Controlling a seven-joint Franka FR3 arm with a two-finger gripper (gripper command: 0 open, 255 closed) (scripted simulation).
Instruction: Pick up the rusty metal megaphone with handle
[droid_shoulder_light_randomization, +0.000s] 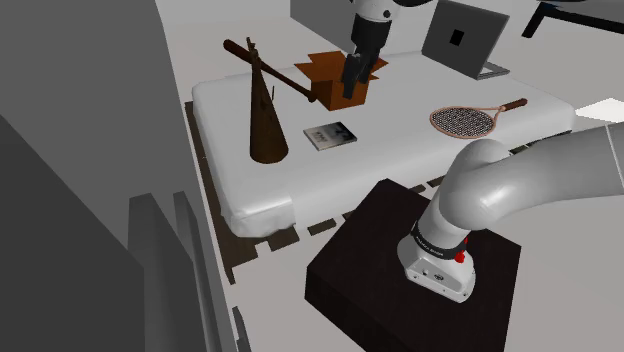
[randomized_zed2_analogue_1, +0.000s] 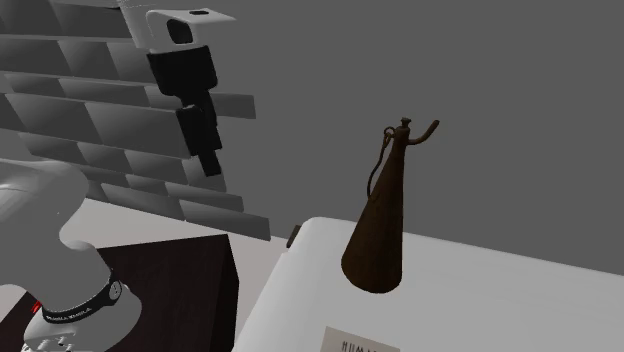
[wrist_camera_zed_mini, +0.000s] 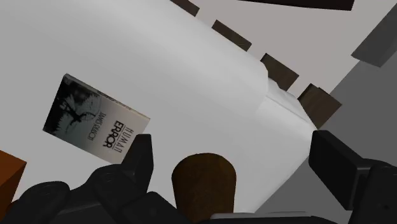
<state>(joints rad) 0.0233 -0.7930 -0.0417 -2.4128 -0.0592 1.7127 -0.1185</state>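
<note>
The pincer (droid_shoulder_light_randomization: 352, 86) hangs high over the white bed (droid_shoulder_light_randomization: 400, 150), pointing down. Its black fingers (wrist_camera_zed_mini: 137, 162) are spread wide and clasp nothing. In the shoulder view it sits above the open brown cardboard box (droid_shoulder_light_randomization: 320, 80). Just on the near side of that box a dark-covered book (droid_shoulder_light_randomization: 330, 134) lies flat on the bed. Further toward the shoulder view's left, well apart from the pincer, stands the megaphone (droid_shoulder_light_randomization: 268, 120), a dull brown cone. Its long axis is upright, with the wide bell end planted on the bed and the narrow mouthpiece end pointing up. A thin dark handle piece juts out sideways near the narrow top. In the second exterior view a slim loop runs down one flank of the cone and a small hook sits at the tip. In the wrist view the rounded wide end shows beyond the gap between the fingers and touches neither of them. The book lies to one side of it and the bed's edge is beyond. Toward the shoulder view's right a tennis racket (droid_shoulder_light_randomization: 463, 120) lies flat, and an open laptop (droid_shoulder_light_randomization: 465, 38) stands at the far edge. The white arm (droid_shoulder_light_randomization: 520, 180) rises from the dark stand (droid_shoulder_light_randomization: 350, 270) beside the bed.
</note>
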